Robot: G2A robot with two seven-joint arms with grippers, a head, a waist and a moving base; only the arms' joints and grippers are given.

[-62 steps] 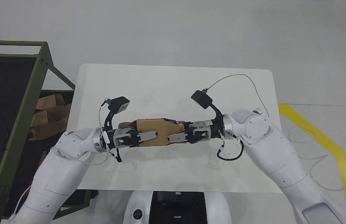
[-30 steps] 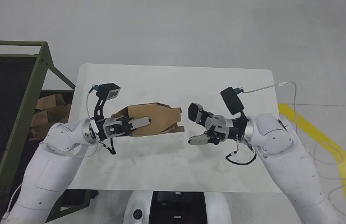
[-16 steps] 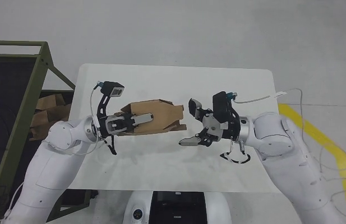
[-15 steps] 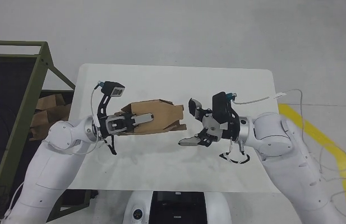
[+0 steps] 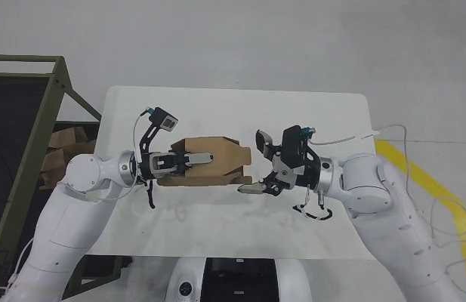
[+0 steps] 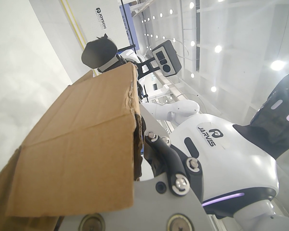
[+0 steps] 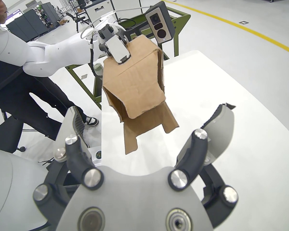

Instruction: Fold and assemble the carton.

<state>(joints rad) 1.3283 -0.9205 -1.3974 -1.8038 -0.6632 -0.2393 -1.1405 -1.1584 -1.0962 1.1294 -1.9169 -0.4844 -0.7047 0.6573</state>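
Note:
A brown cardboard carton (image 5: 210, 160) is held above the middle of the white table (image 5: 233, 106), opened into a tube with loose flaps at its right end. My left gripper (image 5: 193, 160) is shut on the carton's left part, one finger lying over its top face (image 7: 118, 49). The carton (image 6: 82, 131) fills the near part of the left wrist view. My right gripper (image 5: 257, 164) stands open just to the right of the carton's flapped end, apart from it. In the right wrist view the carton (image 7: 134, 82) hangs beyond the spread fingers (image 7: 74, 123), its flaps drooping.
An olive metal frame (image 5: 36, 98) stands left of the table, with flat cardboard pieces (image 5: 66, 155) beside it. A yellow floor line (image 5: 414, 170) runs at the right. Bare table surface lies behind and in front of the carton.
The right gripper has let go of the carton, opened and drawn back to the right, then edged closer again. The left gripper has lifted and turned the carton, which has spread open.

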